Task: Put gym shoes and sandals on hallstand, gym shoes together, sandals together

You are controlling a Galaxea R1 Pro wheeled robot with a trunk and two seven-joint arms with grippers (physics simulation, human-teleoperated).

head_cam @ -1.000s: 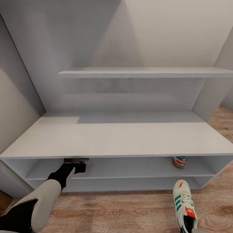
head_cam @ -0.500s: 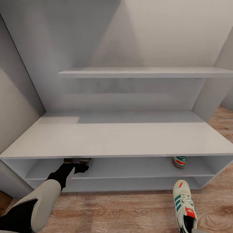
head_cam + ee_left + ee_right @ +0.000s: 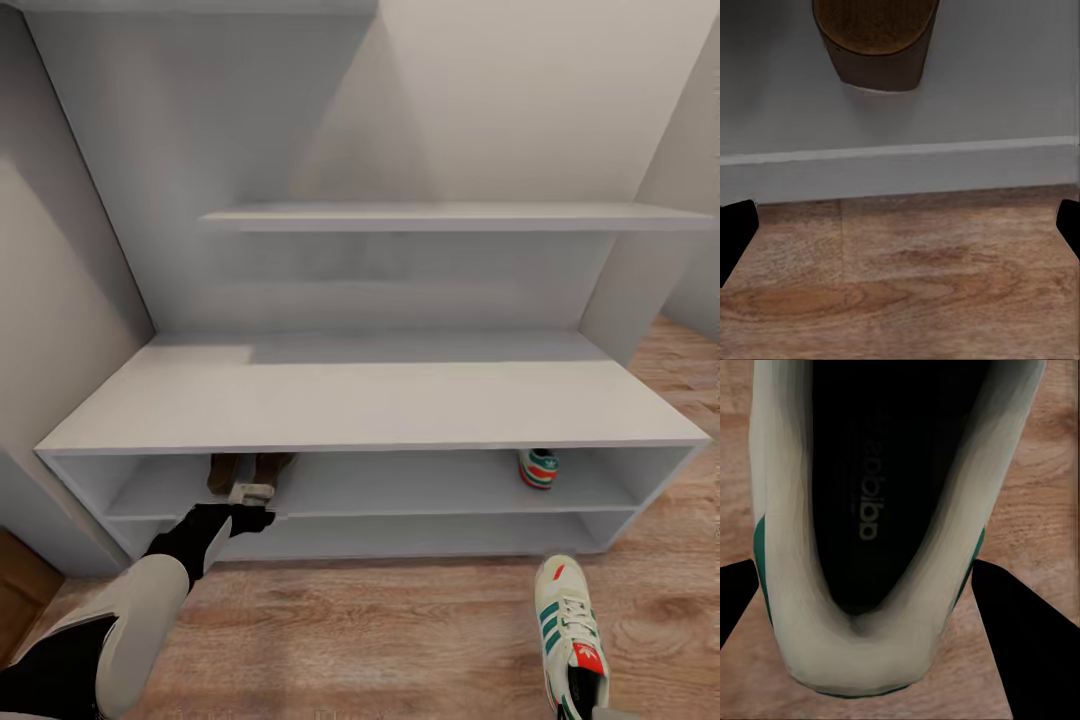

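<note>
Backed off from the hallstand (image 3: 370, 400), the left gripper (image 3: 250, 517) hangs spread and empty before the sandals (image 3: 248, 470), while the right gripper's (image 3: 862, 585) fingers straddle a gym shoe (image 3: 570, 630), grip uncertain.

The head camera looks forward and down at the hallstand (image 3: 380, 400) and corridor floor (image 3: 400, 630), while each wrist camera peers close along its fingers, sharing a sandal (image 3: 876, 41) and gym shoe (image 3: 877, 525).

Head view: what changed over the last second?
The camera pulled back. The left gripper, open, has backed out of the shelf, leaving the sandals there. The shelved gym shoe stayed put; the one at the right gripper moved back with the robot.
</note>
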